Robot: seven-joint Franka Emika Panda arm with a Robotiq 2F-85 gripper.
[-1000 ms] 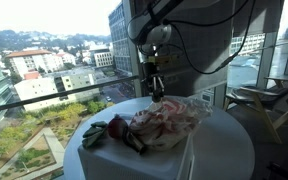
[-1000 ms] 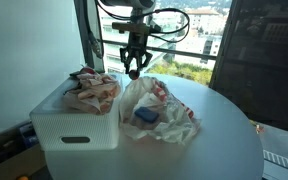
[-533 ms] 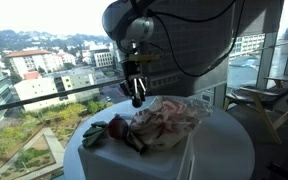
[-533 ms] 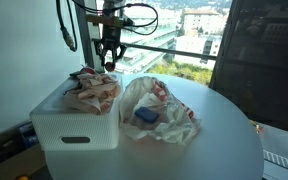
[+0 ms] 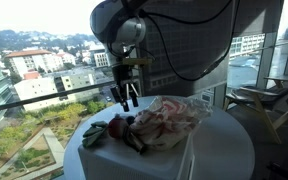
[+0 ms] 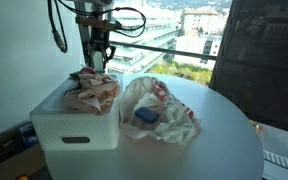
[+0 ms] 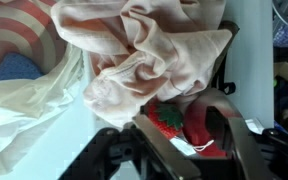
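My gripper hangs open and empty above a white bin, over its far end, in both exterior views. The bin holds crumpled pinkish clothes and a red strawberry plush with green leaves. In the wrist view the strawberry plush, with a white tag, lies below and between my spread fingers. A pale pink cloth lies just beyond it. I touch nothing.
The bin stands on a round white table next to a crumpled red-and-white plastic bag with a blue item in it. Window glass and a railing lie close behind the arm. A dark panel stands at the side.
My gripper has swung sideways from above the plastic bag on the table to above the bin, and risen a little. The clothes have not moved.
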